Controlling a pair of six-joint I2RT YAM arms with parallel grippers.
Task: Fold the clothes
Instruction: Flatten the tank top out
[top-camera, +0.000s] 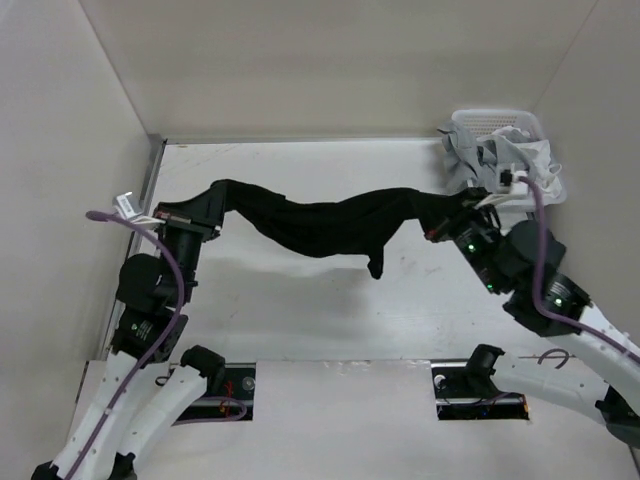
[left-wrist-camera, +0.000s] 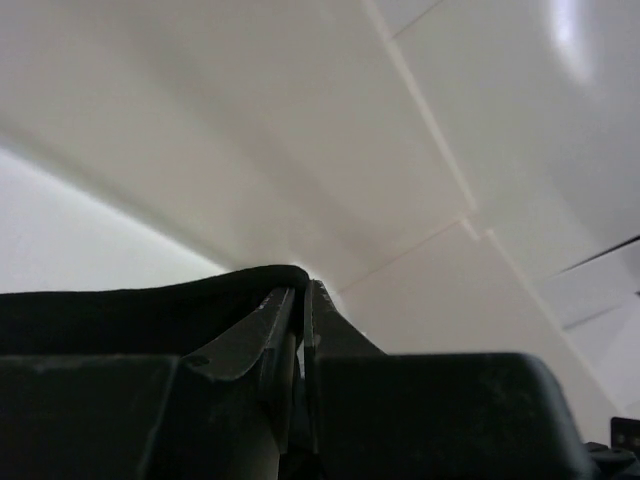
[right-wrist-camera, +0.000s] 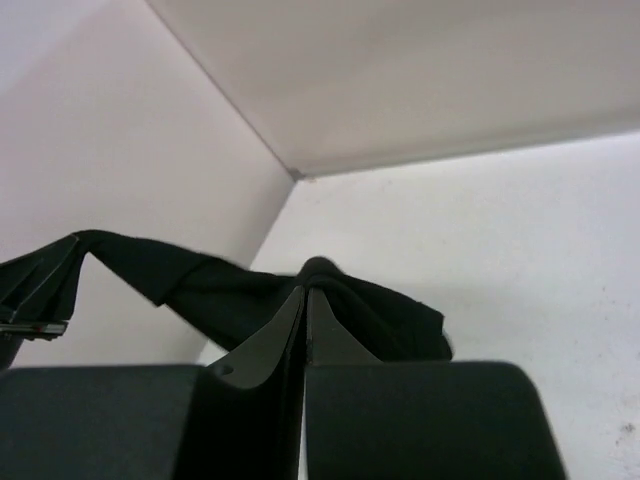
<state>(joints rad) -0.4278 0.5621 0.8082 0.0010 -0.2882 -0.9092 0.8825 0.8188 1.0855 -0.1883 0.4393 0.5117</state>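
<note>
two grippers hold one black t-shirt (top-camera: 330, 225) strung in the air over the table (top-camera: 300, 330)
from the bases at 6 o'clock the arms fan out, left gripper (top-camera: 205, 215) at 9 o'clock and right gripper (top-camera: 445, 222) at 3 o'clock, each with fingers pinched together on one end of the cloth, probably to spread it before laying it flat for folding; a corner dangles near the centre, and the basket (top-camera: 500, 125) of pale garments sits far off at 1 o'clock.

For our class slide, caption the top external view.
Left gripper and right gripper hold a black fabric T-shirt above the white table.
</note>
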